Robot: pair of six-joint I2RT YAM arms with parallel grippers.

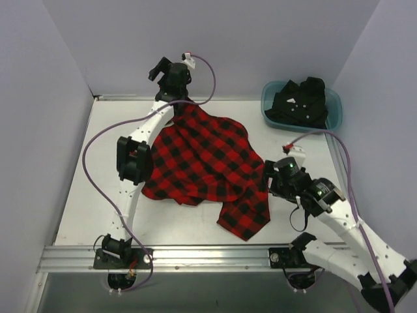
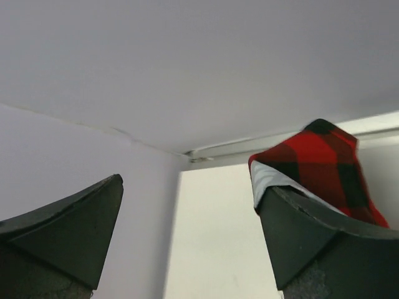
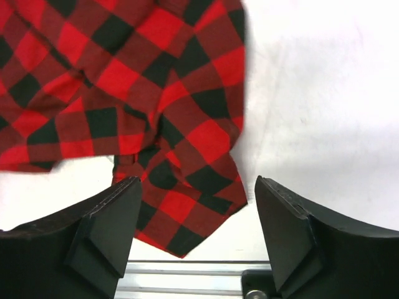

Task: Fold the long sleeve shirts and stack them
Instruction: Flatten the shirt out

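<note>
Nearest the bases, the right gripper [image 3: 196, 187] hangs over the near right corner of the red-and-black flannel shirt [image 1: 202, 160]. Its fingers [image 3: 100, 230] are spread wide with nothing between them, and a loose checked end of the flannel lies below the gap on the white table [image 1: 98, 195].

The flannel itself is spread out rumpled, with one narrow part trailing from its near right side toward the bases.

At the flannel's far left corner, the left gripper [image 2: 187, 187] is tilted up toward the back wall. Its jaws are also wide apart, and the gap between them is empty. A fold of flannel showing pale lining sits against the outer tip of one finger [image 2: 312, 243].

Well beyond the flannel's far right side, the black shirt [image 1: 301, 101] is bundled inside a teal tub [image 1: 334, 107].
</note>
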